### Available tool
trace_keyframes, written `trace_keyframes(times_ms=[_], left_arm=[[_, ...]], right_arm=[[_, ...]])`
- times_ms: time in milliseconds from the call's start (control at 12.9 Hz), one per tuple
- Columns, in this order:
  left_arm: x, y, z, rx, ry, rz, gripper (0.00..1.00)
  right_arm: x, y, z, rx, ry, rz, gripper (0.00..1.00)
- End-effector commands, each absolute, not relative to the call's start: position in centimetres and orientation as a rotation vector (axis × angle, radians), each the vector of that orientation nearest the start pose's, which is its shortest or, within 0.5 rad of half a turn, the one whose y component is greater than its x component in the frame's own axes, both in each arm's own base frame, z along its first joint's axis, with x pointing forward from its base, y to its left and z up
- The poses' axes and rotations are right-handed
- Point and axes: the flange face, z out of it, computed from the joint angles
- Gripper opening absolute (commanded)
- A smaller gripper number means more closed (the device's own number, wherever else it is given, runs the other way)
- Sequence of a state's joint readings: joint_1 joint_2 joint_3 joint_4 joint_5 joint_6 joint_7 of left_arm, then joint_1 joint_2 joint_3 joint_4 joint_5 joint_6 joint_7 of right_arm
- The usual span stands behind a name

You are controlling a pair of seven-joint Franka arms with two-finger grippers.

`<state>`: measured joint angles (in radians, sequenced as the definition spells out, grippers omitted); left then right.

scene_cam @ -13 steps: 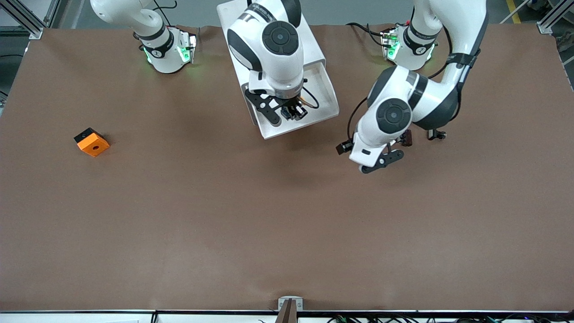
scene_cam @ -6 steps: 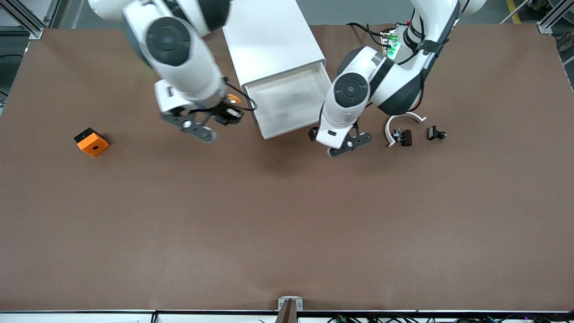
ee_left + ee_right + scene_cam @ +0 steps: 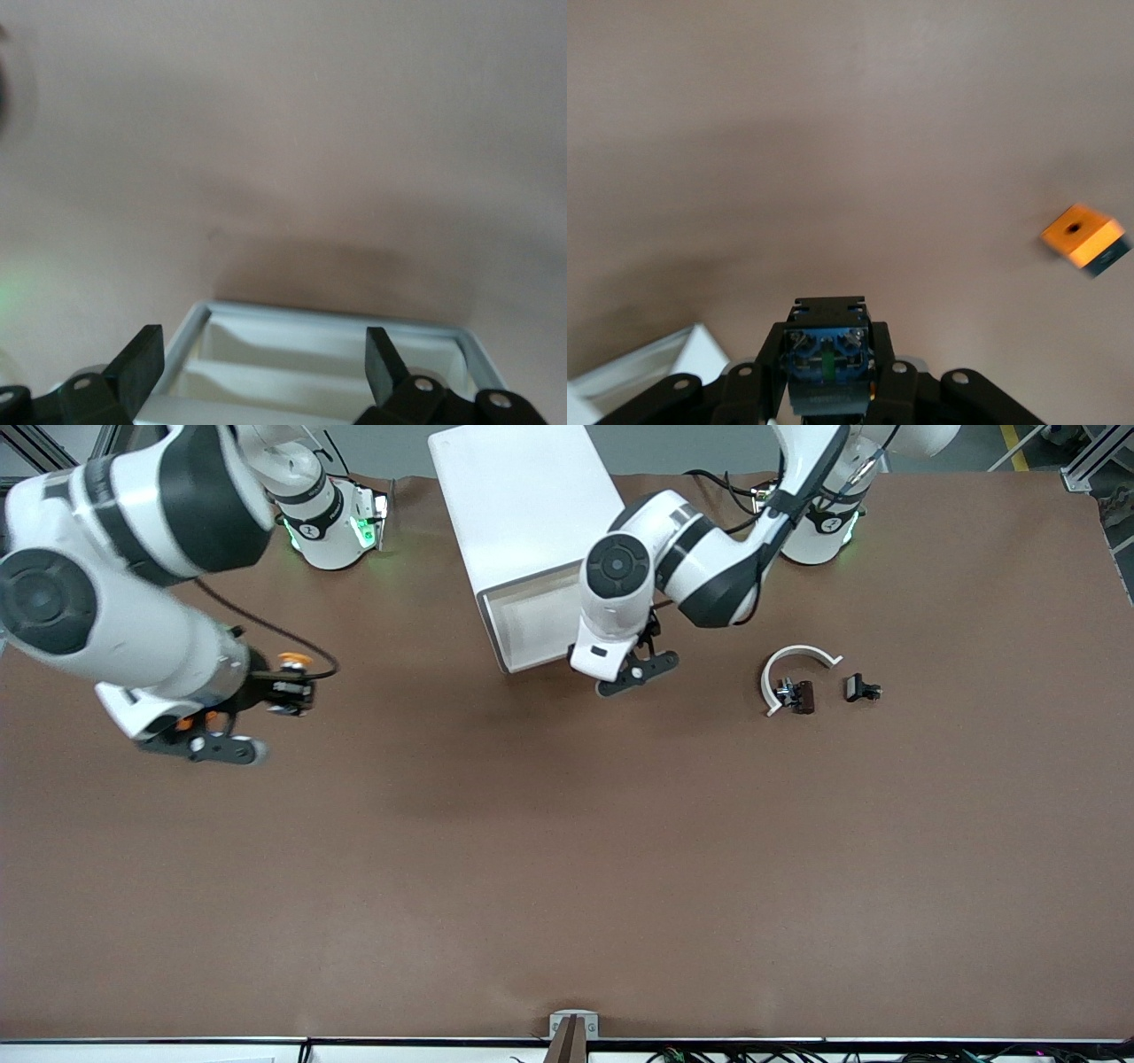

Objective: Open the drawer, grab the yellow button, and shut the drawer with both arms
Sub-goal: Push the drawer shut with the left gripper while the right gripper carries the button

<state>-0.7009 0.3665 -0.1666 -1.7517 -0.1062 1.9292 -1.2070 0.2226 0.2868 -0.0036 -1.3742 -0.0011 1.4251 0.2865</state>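
1. The button sits clamped between the fingers of the right gripper, its orange cap showing at the gripper's 12 o'clock in the front view; the right wrist view shows its dark blue body pinched squarely between the two black fingers.
2. The right gripper hangs in the air over bare brown table toward the right arm's end, with the white right arm reaching in from its base.
3. An orange block with a hole lies on the table at about 2 o'clock from the held button in the right wrist view; the front view hides it under the arm.
4. The drawer stands only partly pulled out of the white cabinet, its open tray showing in the left wrist view.
5. The left gripper hovers at the drawer's front edge, its fingers spread wide apart and holding nothing.
6. Toward the left arm's end, roughly 3 o'clock from the drawer, lie a white curved piece, a dark part touching it, and a small black clip just beside them.
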Motion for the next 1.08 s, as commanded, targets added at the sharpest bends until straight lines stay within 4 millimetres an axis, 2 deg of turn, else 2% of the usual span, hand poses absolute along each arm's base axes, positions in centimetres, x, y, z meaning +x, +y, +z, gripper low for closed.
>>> trace_keyframes(times_ms=[0, 155, 387, 619, 697, 851, 1006], left_arm=[[37.4, -50.1, 35.4, -2.972, -0.613, 0.404, 1.00], [35.6, -51.2, 35.4, -2.961, -0.632, 0.464, 1.00], [33.9, -52.2, 35.4, -2.929, -0.705, 0.577, 1.00], [33.5, -52.5, 35.5, -2.912, -0.751, 0.683, 1.00], [33.8, -52.3, 35.5, -2.910, -0.762, 0.683, 1.00], [35.1, -51.6, 35.7, -2.911, -0.795, 0.670, 1.00], [38.8, -48.6, 35.5, -2.887, -0.855, 0.611, 1.00]], right_arm=[[60.8, 8.8, 52.0, -3.179, 0.006, 0.345, 0.19], [61.4, 5.9, 49.7, -3.172, 0.000, 0.307, 0.20], [61.7, 2.9, 44.3, -3.163, -0.049, 0.244, 0.20], [61.3, 1.9, 39.1, -3.169, -0.064, 0.150, 0.22], [61.1, 0.7, 37.4, -3.170, -0.037, 0.109, 0.22], [60.5, -0.2, 34.8, -3.174, -0.022, 0.066, 0.22], [60.0, -1.0, 33.3, -3.176, 0.002, 0.083, 0.22]])
